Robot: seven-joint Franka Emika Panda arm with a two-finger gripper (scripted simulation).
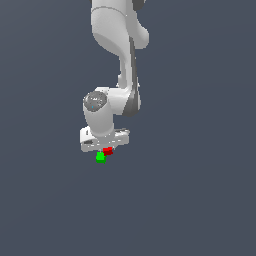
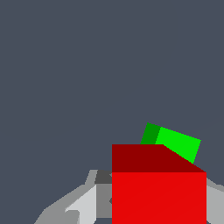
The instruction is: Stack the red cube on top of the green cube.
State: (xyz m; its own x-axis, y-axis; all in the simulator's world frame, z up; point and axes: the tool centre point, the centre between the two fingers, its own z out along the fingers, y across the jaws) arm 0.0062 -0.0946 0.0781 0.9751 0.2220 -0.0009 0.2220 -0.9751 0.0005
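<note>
The red cube (image 1: 108, 150) sits between the fingers of my white gripper (image 1: 106, 148), just under the hand. In the wrist view the red cube (image 2: 158, 188) fills the space between the grey fingers (image 2: 83, 203), and the gripper (image 2: 153, 205) is shut on it. The green cube (image 1: 100, 157) lies on the dark floor, a little lower and toward the exterior view's left of the red cube. In the wrist view the green cube (image 2: 175, 142) shows partly, just beyond the red cube's far edge. I cannot tell whether the two cubes touch.
The floor (image 1: 200, 200) is a plain dark grey surface with no other objects in sight. The arm (image 1: 117, 60) rises straight up behind the gripper in the exterior view.
</note>
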